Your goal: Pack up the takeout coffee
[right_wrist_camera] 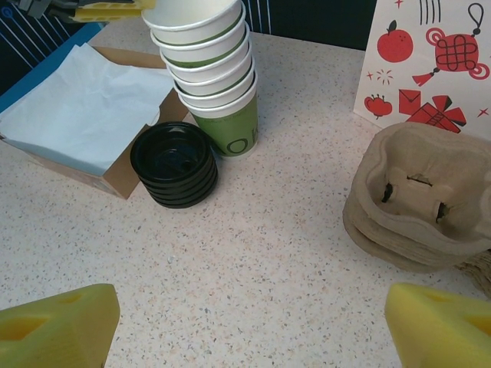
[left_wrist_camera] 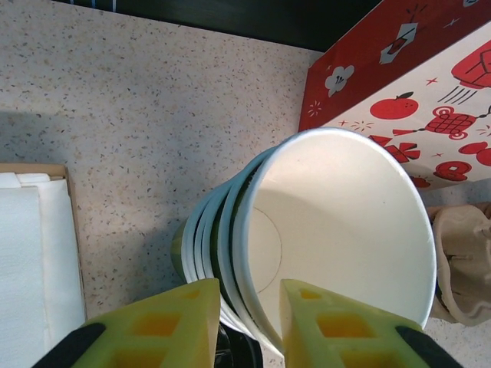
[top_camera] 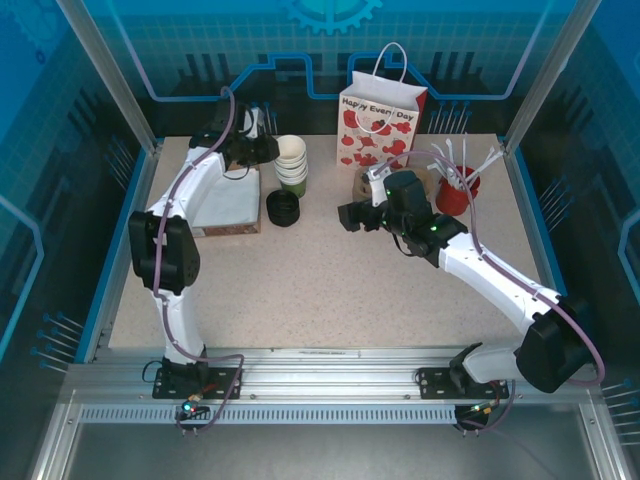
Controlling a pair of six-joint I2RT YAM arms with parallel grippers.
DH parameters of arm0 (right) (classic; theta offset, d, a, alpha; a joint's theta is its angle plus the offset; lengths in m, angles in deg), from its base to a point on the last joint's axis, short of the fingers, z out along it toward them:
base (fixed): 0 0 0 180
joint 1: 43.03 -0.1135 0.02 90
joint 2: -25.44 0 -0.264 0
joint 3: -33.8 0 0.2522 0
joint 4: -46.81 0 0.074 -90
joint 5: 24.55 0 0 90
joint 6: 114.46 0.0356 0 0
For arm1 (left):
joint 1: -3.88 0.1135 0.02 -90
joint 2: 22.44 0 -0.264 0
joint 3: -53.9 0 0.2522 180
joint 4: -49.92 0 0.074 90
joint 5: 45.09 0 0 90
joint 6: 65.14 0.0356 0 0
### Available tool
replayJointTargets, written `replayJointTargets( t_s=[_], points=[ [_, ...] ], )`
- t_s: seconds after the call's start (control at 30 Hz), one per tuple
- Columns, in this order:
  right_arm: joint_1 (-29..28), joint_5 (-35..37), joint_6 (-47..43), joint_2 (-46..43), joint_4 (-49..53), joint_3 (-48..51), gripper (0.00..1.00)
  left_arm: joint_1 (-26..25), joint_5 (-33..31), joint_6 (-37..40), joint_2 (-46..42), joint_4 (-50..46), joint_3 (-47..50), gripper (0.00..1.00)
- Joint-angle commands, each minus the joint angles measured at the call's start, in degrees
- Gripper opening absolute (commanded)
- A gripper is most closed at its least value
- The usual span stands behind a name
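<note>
Upper left in the top view, the left gripper (left_wrist_camera: 249,295) straddles the rim of the top cup (left_wrist_camera: 337,222) on the stack (top_camera: 291,165); pinched or not, I cannot tell. Mid-frame, the right gripper (top_camera: 350,216) gapes wide with nothing in it, below the bag (top_camera: 380,125). I see no lidded coffee; where one might stand, if there is one, I cannot tell.

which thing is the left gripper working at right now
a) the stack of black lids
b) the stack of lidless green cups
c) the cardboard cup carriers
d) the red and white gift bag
b: in the left wrist view, the left gripper has its yellow fingers on either side of the top rim of the stack of lidless green cups.
</note>
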Motion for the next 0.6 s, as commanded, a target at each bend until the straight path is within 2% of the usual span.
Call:
replayJointTargets(
  t_s=[0.0, 0.57],
  points=[
    [-0.64, -0.27, -0.05, 1.38, 1.30, 0.14, 0.91, -0.25, 1.47, 0.83, 1.61, -2.58, -3.19, 0.26],
    [-0.69, -0.88, 0.57, 2.27, 2.03, 0.45, 0.91, -0.37, 0.76, 1.36, 3.93, -5.56, -8.17, 0.10]
  ],
)
